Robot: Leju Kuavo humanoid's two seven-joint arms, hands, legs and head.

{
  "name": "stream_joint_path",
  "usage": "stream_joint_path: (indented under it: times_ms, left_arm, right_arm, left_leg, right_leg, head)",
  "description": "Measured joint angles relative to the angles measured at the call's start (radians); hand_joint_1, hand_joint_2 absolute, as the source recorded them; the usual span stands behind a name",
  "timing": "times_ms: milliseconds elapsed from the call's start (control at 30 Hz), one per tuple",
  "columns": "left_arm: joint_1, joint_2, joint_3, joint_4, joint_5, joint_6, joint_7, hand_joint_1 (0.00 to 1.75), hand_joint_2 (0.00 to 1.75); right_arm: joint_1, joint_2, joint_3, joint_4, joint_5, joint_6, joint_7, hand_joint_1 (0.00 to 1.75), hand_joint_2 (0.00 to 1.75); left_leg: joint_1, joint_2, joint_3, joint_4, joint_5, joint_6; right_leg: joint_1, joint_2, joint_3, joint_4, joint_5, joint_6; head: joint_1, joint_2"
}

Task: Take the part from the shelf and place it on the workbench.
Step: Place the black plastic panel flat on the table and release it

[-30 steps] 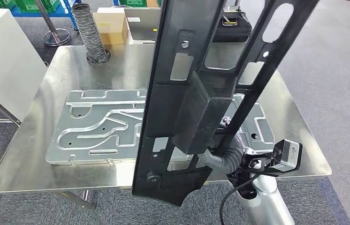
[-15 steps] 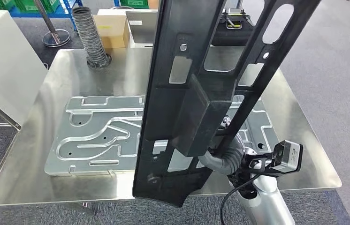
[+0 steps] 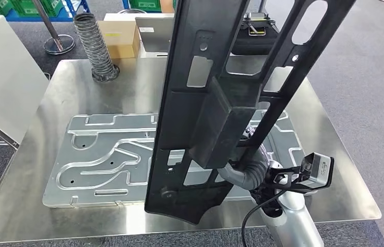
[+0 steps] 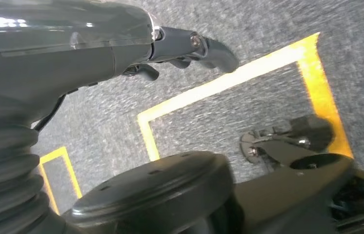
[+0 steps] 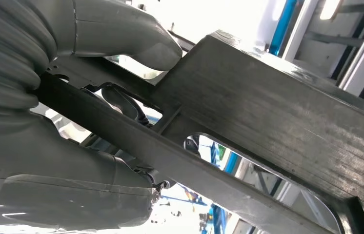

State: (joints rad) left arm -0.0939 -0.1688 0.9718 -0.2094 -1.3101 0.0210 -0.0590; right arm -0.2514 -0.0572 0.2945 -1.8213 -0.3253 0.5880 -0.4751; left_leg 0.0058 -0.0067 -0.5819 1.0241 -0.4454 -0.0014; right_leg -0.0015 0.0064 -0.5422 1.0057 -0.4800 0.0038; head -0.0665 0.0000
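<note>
Above workbench (image 3: 51,103): right hand (image 5: 72,122) grips black part (image 3: 200,103); left hand (image 4: 190,48) empty, fingers apart.

The head view looks from high up, forward and down, onto the table (image 3: 35,154). The black part (image 3: 200,103) stands very close to this camera and hides the middle of the table.

The right wrist view sits right behind the right hand (image 5: 38,122) and looks along the part (image 5: 277,112) from very near. Both views share the part.

The left wrist view sits right behind the left hand (image 4: 121,53) and looks down at the grey floor (image 4: 268,29) with yellow lines (image 4: 229,80).
</note>
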Motion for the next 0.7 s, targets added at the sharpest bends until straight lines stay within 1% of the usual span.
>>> stream_joint_path:
  times_ms: [33,67,100,133,167,200,233,267,300,333,367,400,433,467,500,567,600,633,667,700]
  left_arm:
    - [0.000,-0.001,0.000,0.000,0.001,0.000,0.000,0.00,1.75]
    - [0.000,-0.001,0.000,0.000,0.002,0.000,0.001,0.00,1.75]
    - [0.000,-0.002,0.000,0.000,0.004,0.001,0.002,0.00,1.75]
    - [0.000,-0.002,0.000,0.000,0.006,0.002,0.001,0.00,1.75]
    - [0.000,-0.002,0.001,0.000,0.008,0.002,-0.002,0.00,1.75]
    - [0.000,-0.003,0.001,0.000,0.010,0.003,-0.006,0.00,1.75]
    - [0.001,-0.003,0.002,0.000,0.012,0.002,-0.011,0.00,1.75]
    - [0.001,-0.003,0.003,0.000,0.012,0.002,-0.015,0.00,1.75]
    - [0.001,-0.004,0.003,0.000,0.011,0.001,-0.018,0.00,1.75]
    - [0.001,-0.006,0.003,0.000,0.009,0.000,-0.019,0.00,1.75]
    - [0.001,-0.008,0.003,0.000,0.007,0.000,-0.020,0.00,1.75]
    - [0.000,-0.011,0.003,0.000,0.004,-0.001,-0.021,0.00,1.75]
    - [-0.002,-0.014,0.003,0.000,0.001,-0.001,-0.022,0.00,1.75]
    - [-0.003,-0.017,0.003,0.000,-0.002,-0.001,-0.022,0.00,1.75]
    - [-0.005,-0.019,0.003,0.000,-0.004,-0.001,-0.022,0.00,1.75]
    - [-0.008,-0.020,0.003,0.000,-0.006,-0.001,-0.021,0.00,1.75]
    - [-0.009,-0.020,0.003,0.000,-0.006,-0.002,-0.020,0.00,1.75]
    - [-0.011,-0.021,0.003,0.000,-0.006,-0.003,-0.019,0.00,1.75]
    - [-0.012,-0.021,0.003,0.000,-0.005,-0.004,-0.018,0.00,1.75]
    - [-0.014,-0.021,0.003,0.000,-0.005,-0.005,-0.018,0.00,1.75]
  right_arm:
    - [-0.002,0.000,0.000,0.000,0.000,-0.002,0.002,1.71,1.75]
    - [-0.005,0.000,-0.001,0.000,0.000,-0.006,0.006,1.71,1.75]
    - [-0.012,0.000,-0.002,0.000,0.000,-0.010,0.012,1.71,1.75]
    - [-0.020,0.000,-0.006,0.002,0.000,-0.017,0.020,1.71,1.75]
    - [-0.029,0.000,-0.013,0.005,0.003,-0.025,0.029,1.71,1.75]
    - [-0.038,-0.002,-0.021,0.012,0.009,-0.034,0.038,1.71,1.75]
    - [-0.048,-0.005,-0.032,0.022,0.019,-0.044,0.048,1.71,1.75]
    - [-0.061,-0.010,-0.044,0.037,0.033,-0.054,0.057,1.71,1.75]
    - [-0.076,-0.017,-0.058,0.055,0.054,-0.065,0.065,1.71,1.75]
    - [-0.099,-0.026,-0.075,0.079,0.082,-0.079,0.072,1.71,1.75]
    - [-0.127,-0.035,-0.093,0.106,0.121,-0.097,0.075,1.71,1.75]
    - [-0.161,-0.046,-0.112,0.139,0.173,-0.123,0.075,1.71,1.75]
    - [-0.200,-0.059,-0.131,0.176,0.239,-0.160,0.072,1.71,1.75]
    - [-0.240,-0.072,-0.148,0.216,0.321,-0.202,0.069,1.71,1.75]
    - [-0.279,-0.084,-0.162,0.255,0.408,-0.248,0.066,1.71,1.75]
    - [-0.355,-0.113,-0.176,0.333,0.626,-0.342,0.062,1.71,1.75]
    - [-0.390,-0.125,-0.175,0.367,0.739,-0.388,0.060,1.71,1.75]
    - [-0.425,-0.138,-0.169,0.400,0.851,-0.432,0.058,1.71,1.75]
    - [-0.454,-0.147,-0.160,0.428,0.938,-0.466,0.055,1.71,1.75]
    - [-0.478,-0.153,-0.149,0.451,0.994,-0.488,0.054,1.71,1.75]
  left_leg:
    - [0.001,-0.001,0.000,-0.003,-0.002,0.008]
    - [0.002,-0.002,0.003,-0.006,-0.002,0.013]
    - [0.003,-0.001,0.006,-0.010,-0.002,0.019]
    - [0.005,-0.001,0.010,-0.013,-0.002,0.023]
    - [0.005,0.000,0.011,-0.014,-0.004,0.027]
    - [0.004,0.001,0.012,-0.014,-0.006,0.030]
    - [0.003,0.001,0.013,-0.013,-0.007,0.032]
    - [0.003,0.000,0.015,-0.013,-0.009,0.033]
    - [0.002,-0.001,0.018,-0.013,-0.011,0.033]
    - [0.000,-0.002,0.022,-0.013,-0.014,0.033]
    - [-0.001,-0.003,0.027,-0.013,-0.017,0.033]
    - [-0.004,-0.004,0.030,-0.013,-0.020,0.031]
    - [-0.006,-0.004,0.030,-0.012,-0.023,0.028]
    - [-0.007,-0.004,0.028,-0.011,-0.023,0.025]
    - [-0.007,-0.004,0.024,-0.012,-0.023,0.021]
    - [-0.008,-0.003,0.023,-0.010,-0.026,0.012]
    - [-0.009,-0.002,0.018,0.004,-0.036,0.008]
    - [-0.009,-0.001,0.002,0.038,-0.055,0.003]
    - [-0.007,0.000,-0.025,0.093,-0.081,-0.001]
    - [-0.005,0.000,-0.061,0.161,-0.110,-0.005]
  right_leg:
    - [-0.001,0.000,-0.001,0.000,-0.002,0.005]
    - [-0.002,-0.001,-0.002,0.005,-0.007,0.010]
    - [-0.003,-0.001,-0.009,0.023,-0.018,0.015]
    - [-0.004,-0.002,-0.028,0.063,-0.039,0.021]
    - [-0.005,-0.002,-0.061,0.125,-0.065,0.025]
    - [-0.006,-0.003,-0.103,0.197,-0.090,0.028]
    - [-0.006,-0.003,-0.143,0.260,-0.106,0.030]
    - [-0.006,-0.003,-0.171,0.295,-0.103,0.030]
    - [-0.006,-0.003,-0.178,0.289,-0.080,0.028]
    - [-0.005,-0.003,-0.165,0.242,-0.039,0.024]
    - [-0.004,-0.003,-0.139,0.170,0.008,0.018]
    - [-0.001,-0.003,-0.112,0.101,0.042,0.011]
    - [0.003,-0.003,-0.091,0.046,0.063,0.005]
    - [0.006,-0.004,-0.082,0.017,0.070,0.000]
    - [0.008,-0.004,-0.081,0.011,0.066,-0.002]
    - [0.004,-0.005,-0.079,-0.001,0.068,-0.007]
    - [0.000,-0.005,-0.075,-0.007,0.070,-0.010]
    - [-0.003,-0.006,-0.070,-0.014,0.071,-0.014]
    - [-0.004,-0.007,-0.066,-0.017,0.071,-0.017]
    - [-0.004,-0.007,-0.065,-0.017,0.069,-0.020]
  head:
    - [0.000,0.000]
    - [0.000,0.000]
    - [0.000,0.000]
    - [0.000,0.000]
    - [0.000,0.000]
    - [0.000,0.000]
    - [0.000,0.000]
    - [0.000,0.000]
    - [0.000,0.000]
    - [0.000,0.000]
    - [0.000,0.000]
    - [0.000,0.000]
    - [0.000,0.000]
    - [0.000,0.000]
    - [0.000,0.000]
    - [0.000,0.000]
    - [0.000,0.000]
    - [0.000,0.000]
    - [0.000,0.000]
    - [0.000,0.000]
